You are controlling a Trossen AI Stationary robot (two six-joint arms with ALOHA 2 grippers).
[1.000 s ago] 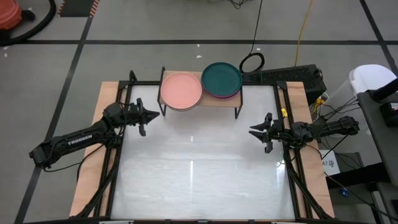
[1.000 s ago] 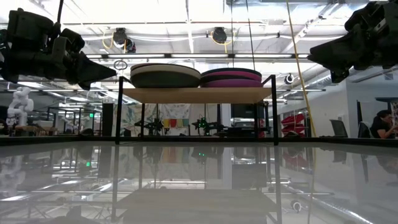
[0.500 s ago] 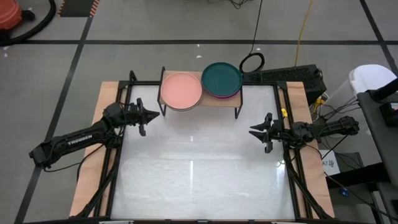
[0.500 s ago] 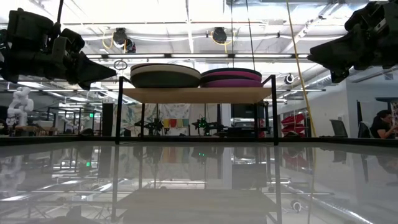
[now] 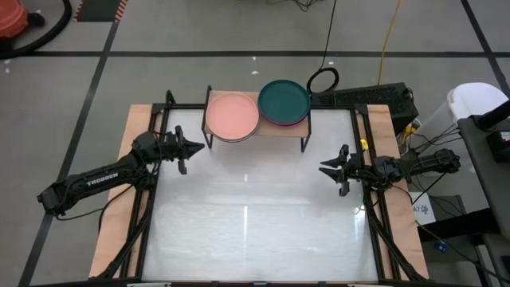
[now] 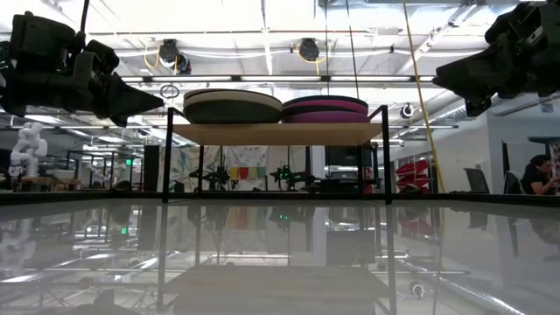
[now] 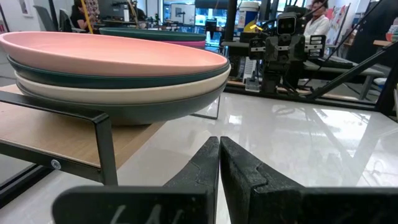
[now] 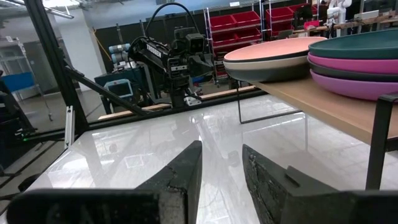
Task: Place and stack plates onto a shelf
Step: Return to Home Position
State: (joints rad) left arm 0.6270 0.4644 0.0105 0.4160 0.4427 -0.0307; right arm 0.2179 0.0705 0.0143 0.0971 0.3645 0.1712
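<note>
Round matte plates (image 5: 232, 115) were stacked in two piles, topped salmon pink and dark teal, on the light-wood shelf (image 6: 276, 133). Left claw (image 5: 194, 147) was held pressed together, right claw (image 5: 325, 168) slightly spread.

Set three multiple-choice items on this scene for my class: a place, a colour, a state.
1. Where are the plates? A in a sink; B on the shelf; C in a box.
2. Top plate of the stack nearer the left gripper? A beige; B dark teal; C salmon pink.
3. The left gripper's jaws? A shut, empty; B shut on a plate; C wide open.
1B, both stacks sit on it; 2C, the salmon pink plate tops it; 3A, the jaws meet around nothing.
</note>
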